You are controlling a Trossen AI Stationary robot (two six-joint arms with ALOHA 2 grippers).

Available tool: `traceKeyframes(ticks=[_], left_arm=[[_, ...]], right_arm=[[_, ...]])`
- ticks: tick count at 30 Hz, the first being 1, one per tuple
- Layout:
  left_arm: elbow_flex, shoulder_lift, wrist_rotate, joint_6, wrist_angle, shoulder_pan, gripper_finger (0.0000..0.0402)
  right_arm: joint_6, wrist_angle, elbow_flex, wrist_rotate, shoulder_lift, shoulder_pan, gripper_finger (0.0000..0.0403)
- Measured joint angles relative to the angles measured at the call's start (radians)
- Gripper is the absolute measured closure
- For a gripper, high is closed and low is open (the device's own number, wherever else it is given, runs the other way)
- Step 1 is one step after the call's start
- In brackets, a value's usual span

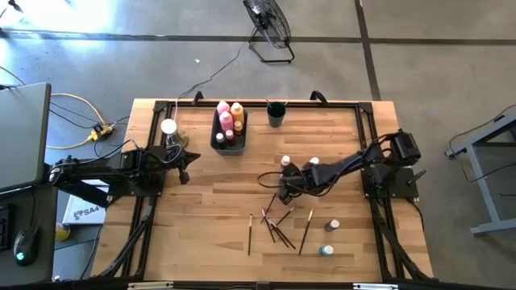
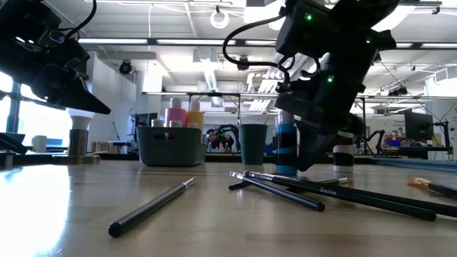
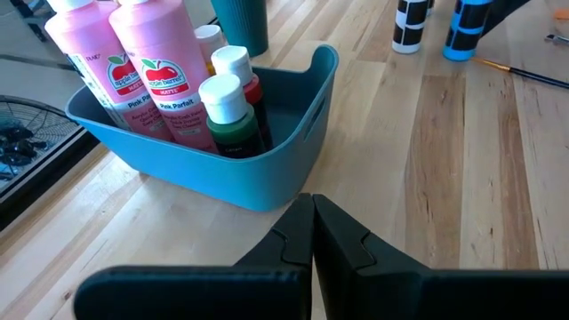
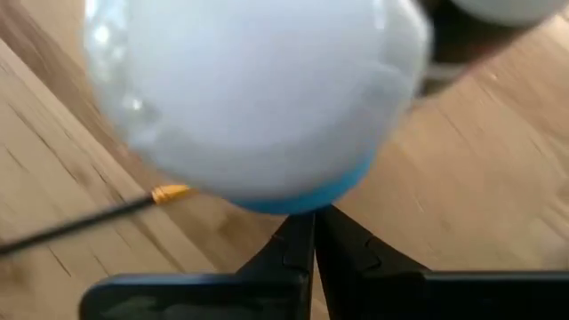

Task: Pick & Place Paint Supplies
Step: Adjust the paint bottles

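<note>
Right under my right wrist camera sits the white cap of a blue paint bottle (image 4: 258,98), so close it fills my view, with my right gripper (image 4: 313,233) pinched fully together just short of it and holding nothing. Seen from above, that gripper (image 1: 284,187) hovers near the table's centre, with the blue bottle at its twelve o'clock.

Going by size, the wooden table (image 1: 210,217) comes first. Then the dark bin (image 1: 228,137) toward twelve o'clock on it, already loaded with tall pink squeeze bottles (image 3: 158,76), a yellow one (image 1: 237,111) and a few small white-capped bottles (image 3: 233,111). A dark cup (image 1: 276,114) stands at the bin's three o'clock.

My left gripper (image 3: 313,233) waits at the bin's eight o'clock, fingers pressed together and empty.

I judge the job roughly half done. Still loose are the blue bottle, a black-and-white bottle (image 1: 314,163) at its three o'clock, two small bottles (image 1: 331,226) out at my right gripper's four o'clock, and the scattered paintbrushes (image 1: 278,228) at its six o'clock. With my fingers closed, I would have to spread them before taking the blue bottle.
</note>
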Motion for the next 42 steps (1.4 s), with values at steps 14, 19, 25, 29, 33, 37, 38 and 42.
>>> traceKeyframes(ticks=[14, 19, 25, 29, 33, 37, 38, 42], left_arm=[[0.000, 0.000, 0.000, 0.000, 0.000, 0.000, 0.0402], [0.000, 0.000, 0.001, 0.000, -0.001, 0.000, 0.0402], [0.000, 0.000, 0.002, 0.000, -0.003, 0.000, 0.0402], [0.000, 0.000, 0.002, 0.000, -0.004, 0.000, 0.0402], [0.000, 0.000, 0.002, 0.000, -0.005, 0.000, 0.0402], [0.000, 0.000, 0.003, 0.000, -0.005, 0.000, 0.0402], [0.000, 0.000, 0.004, 0.000, -0.005, 0.000, 0.0402], [0.000, 0.000, 0.005, 0.000, -0.005, 0.000, 0.0402]], right_arm=[[0.001, 0.070, 0.000, 0.005, -0.001, -0.019, 0.0400], [0.006, 0.058, 0.000, -0.088, -0.014, -0.015, 0.0400], [0.064, -0.066, 0.000, -0.117, -0.061, 0.019, 0.0400], [0.124, -0.208, 0.000, -0.114, -0.109, 0.046, 0.0400], [0.186, -0.354, 0.000, -0.083, -0.161, 0.071, 0.0400], [0.243, -0.494, 0.000, -0.019, -0.190, 0.091, 0.0400], [0.254, -0.523, 0.000, -0.001, -0.195, 0.094, 0.0400], [0.270, -0.593, 0.000, 0.031, -0.196, 0.092, 0.0400]])
